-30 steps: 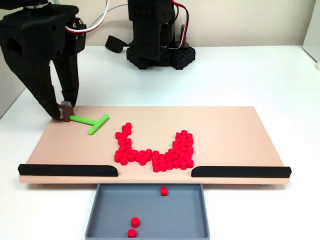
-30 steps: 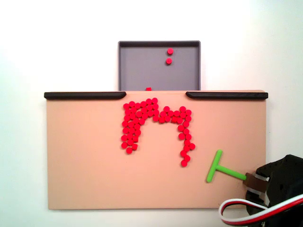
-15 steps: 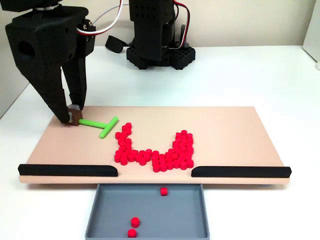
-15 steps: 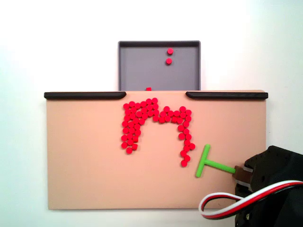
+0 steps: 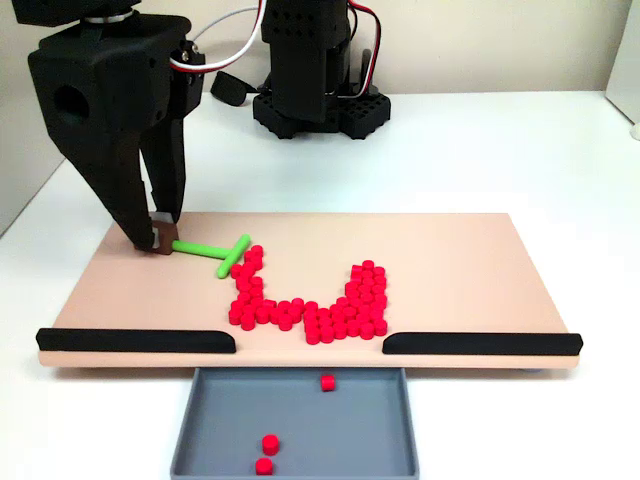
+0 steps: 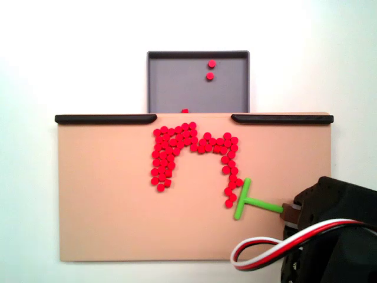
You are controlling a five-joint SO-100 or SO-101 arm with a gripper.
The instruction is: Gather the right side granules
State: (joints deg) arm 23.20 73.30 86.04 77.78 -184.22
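Note:
The granules (image 5: 330, 320) are many small red cylinders lying in a U-shaped patch on the tan board (image 5: 450, 260), near the gap in its front edge. From above the granules (image 6: 171, 141) form an arch below the tray. My gripper (image 5: 160, 243) is shut on the stem end of the green T-shaped stick (image 5: 205, 249), at the board's left in this fixed view. From above, the gripper (image 6: 288, 210) sits at the board's right, and the stick (image 6: 253, 202) has its crossbar against the lowest granules of the right column.
A grey tray (image 5: 370, 430) below the board's gap holds three loose granules, with one (image 6: 184, 111) at the gap's lip. Black rails (image 5: 135, 340) (image 5: 480, 343) line the front edge on both sides. The arm's base (image 5: 310, 90) stands behind the board.
My gripper has pushed the green stick across the board toward the granules. Its crossbar, apart from them a second ago, now touches the end of the nearest column.

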